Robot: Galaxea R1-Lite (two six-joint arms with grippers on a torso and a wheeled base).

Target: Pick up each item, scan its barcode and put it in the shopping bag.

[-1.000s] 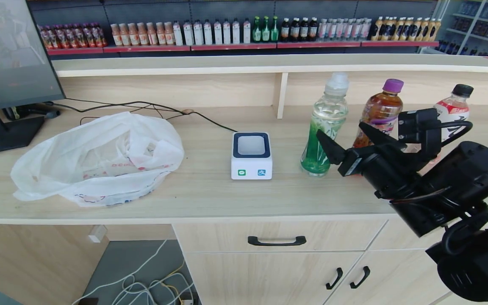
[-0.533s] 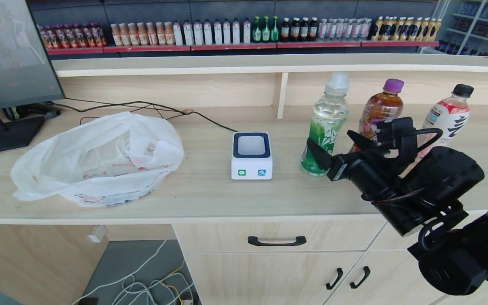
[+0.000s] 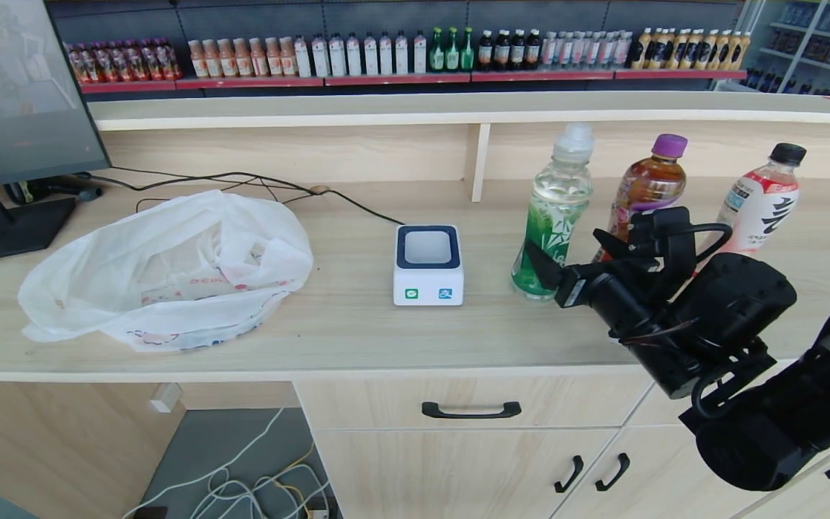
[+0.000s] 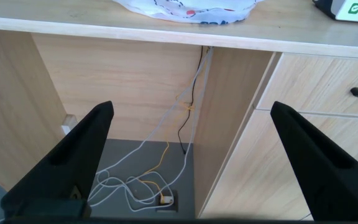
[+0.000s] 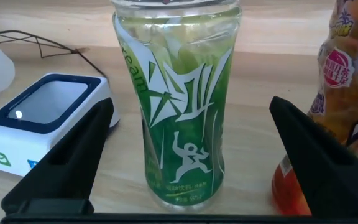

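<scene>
Shelves of drinks ran along the back of the shop, and before them the pale wooden counter (image 3: 357,331) carried the shopping bag (image 3: 170,267) on its left side, the scanner (image 3: 427,264) at the middle and three bottles standing upright on its right side.

Over the last second the right gripper (image 3: 568,246) had dropped and swung leftward. It left the front of the brown bottle (image 3: 649,180) and the white bottle (image 3: 761,202) and drew level with the lower half of the green bottle (image 3: 552,216). Its fingers were spread wide. In the right wrist view they flanked the green bottle without touching it. Bag, scanner and bottles had not shifted.

The left gripper (image 4: 191,124) was held out in front of the counter, facing the open space with cables under it, its fingers also wide apart.

This looked like the approach to the first pick: nothing was grasped yet, nothing scanned, and all three bottles were still to be bagged.
</scene>
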